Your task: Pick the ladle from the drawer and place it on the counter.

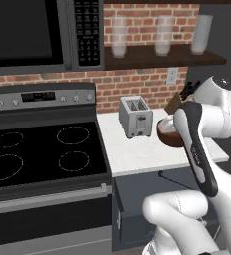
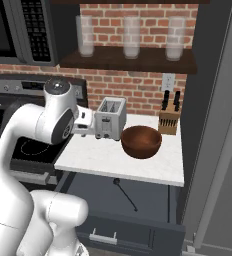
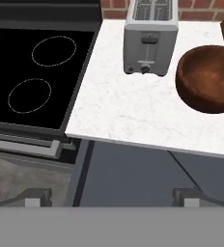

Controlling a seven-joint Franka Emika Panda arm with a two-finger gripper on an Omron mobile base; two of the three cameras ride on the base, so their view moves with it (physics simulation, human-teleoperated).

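A white speckled counter (image 2: 108, 157) is seen above the opened drawer (image 2: 153, 202); the ladle (image 2: 125, 194) lies inside it, bowl end toward the counter. The ladle is judged light, stiff and slim; its thin handle is best pinched mid-length. The gripper (image 3: 111, 197) is held spread and empty above the drawer.

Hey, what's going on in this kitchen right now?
A white robot arm is set to fetch the ladle, which lies in the open drawer below the counter. Nothing is held yet: the gripper hangs above the drawer with its fingers wide apart. A toaster, a wooden bowl and a knife block stand on the counter, beside the stove.
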